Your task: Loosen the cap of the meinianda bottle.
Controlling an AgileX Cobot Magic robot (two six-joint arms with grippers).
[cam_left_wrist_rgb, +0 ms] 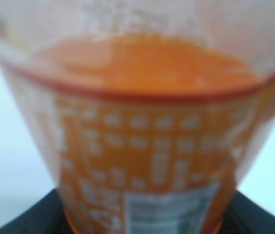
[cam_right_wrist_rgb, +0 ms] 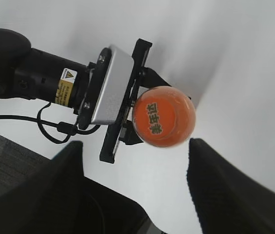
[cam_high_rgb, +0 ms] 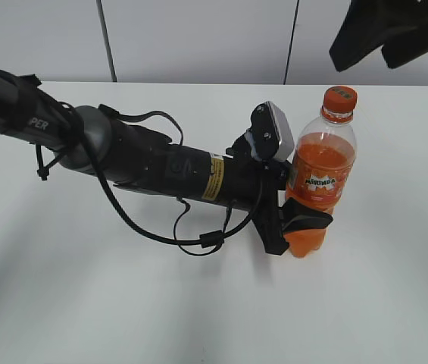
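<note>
Plain white counter [cam_high_rgb: 85,303], meinianda bottle [cam_high_rgb: 316,182] upright w/ left pincer [cam_high_rgb: 298,220] clenched on its lower body, cap [cam_right_wrist_rgb: 163,117] straight below the released right pincer [cam_right_wrist_rgb: 135,187], so right arm's nearer.

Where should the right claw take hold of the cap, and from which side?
Grip the cap by its round side wall, coming straight down from above. The bottle stands upright, clamped low on its body by the left claw, so the cap faces up. The right claw hangs open above it, fingers either side.
</note>
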